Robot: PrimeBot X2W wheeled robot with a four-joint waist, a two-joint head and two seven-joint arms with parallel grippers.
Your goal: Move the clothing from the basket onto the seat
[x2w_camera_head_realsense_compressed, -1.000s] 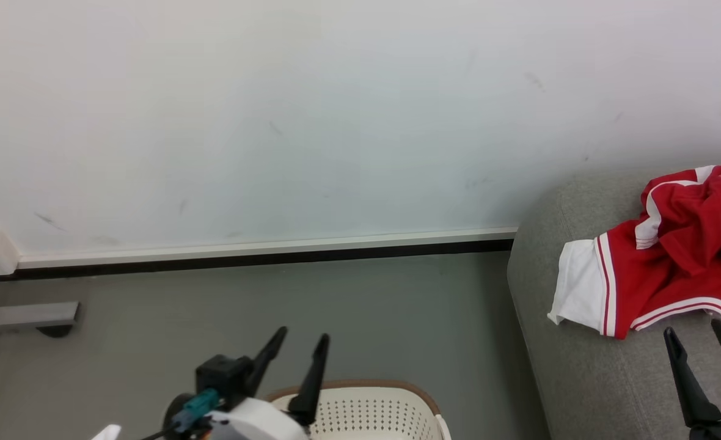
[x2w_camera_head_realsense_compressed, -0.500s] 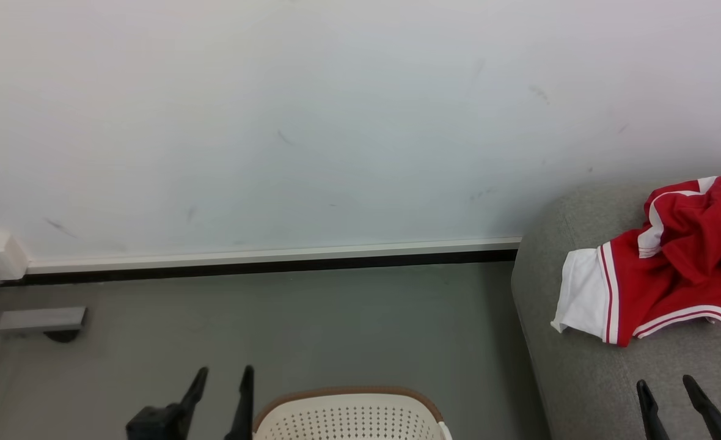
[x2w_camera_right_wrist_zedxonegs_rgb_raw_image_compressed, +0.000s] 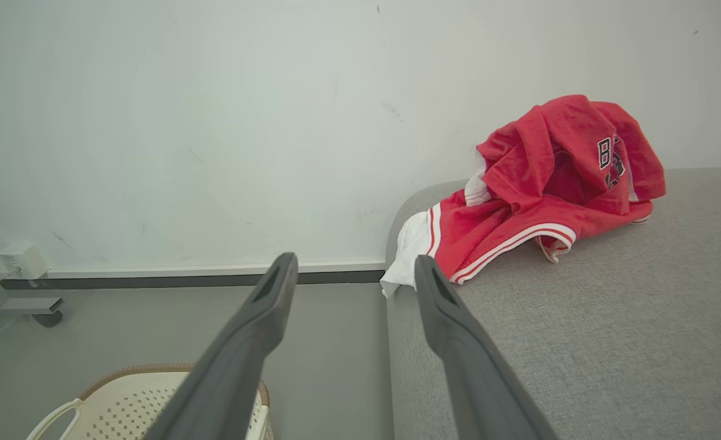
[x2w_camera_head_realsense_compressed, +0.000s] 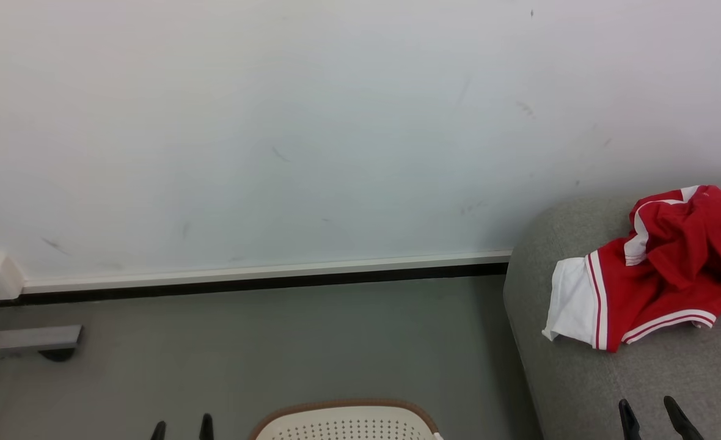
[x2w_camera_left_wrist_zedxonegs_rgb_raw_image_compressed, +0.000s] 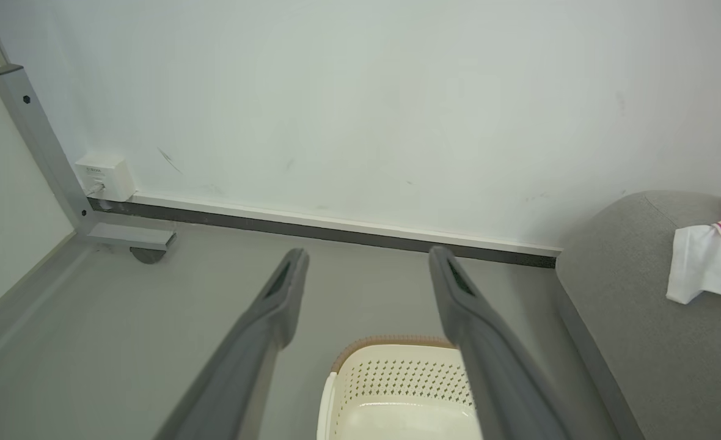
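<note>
Clothing [x2w_camera_head_realsense_compressed: 672, 263] lies at the seat's [x2w_camera_head_realsense_compressed: 580, 379] left edge, hem overhanging; it might slip off. Left hand [x2w_camera_left_wrist_zedxonegs_rgb_raw_image_compressed: 366, 269] and right hand [x2w_camera_right_wrist_zedxonegs_rgb_raw_image_compressed: 354, 269] gape empty.

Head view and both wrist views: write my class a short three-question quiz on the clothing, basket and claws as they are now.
1. True or false: the clothing lies in the basket.
2. The right claw is: A) shut on the clothing, B) open and empty, C) shut and empty.
3. Fill in: the basket stands on the ____, beside the seat.
Key: 1 false, it lies on the seat; 2 B; 3 floor.
</note>
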